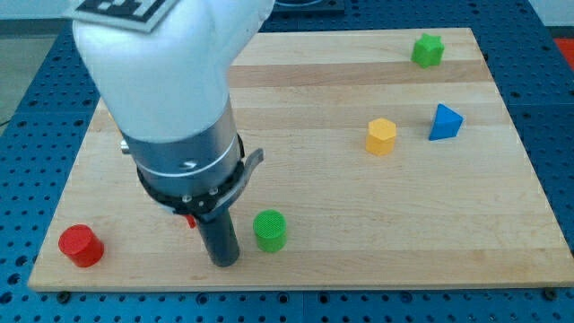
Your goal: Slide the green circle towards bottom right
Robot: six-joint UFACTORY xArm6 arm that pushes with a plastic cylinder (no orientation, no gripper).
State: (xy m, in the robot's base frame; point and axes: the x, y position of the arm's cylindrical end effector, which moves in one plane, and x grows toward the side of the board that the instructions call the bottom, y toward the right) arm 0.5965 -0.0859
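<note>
The green circle (269, 230) is a short green cylinder near the board's bottom edge, left of centre. My tip (223, 261) is the lower end of the dark rod, just to the view's left of the green circle and slightly lower, with a small gap between them. The arm's white and black body (175, 108) hangs over the board's left part and hides what is under it.
A red cylinder (81, 245) sits at the board's bottom left corner. A yellow hexagonal block (381, 136) and a blue triangular block (445, 123) lie right of centre. A green star-like block (428, 50) is at the top right. The wooden board (359, 260) ends just below my tip.
</note>
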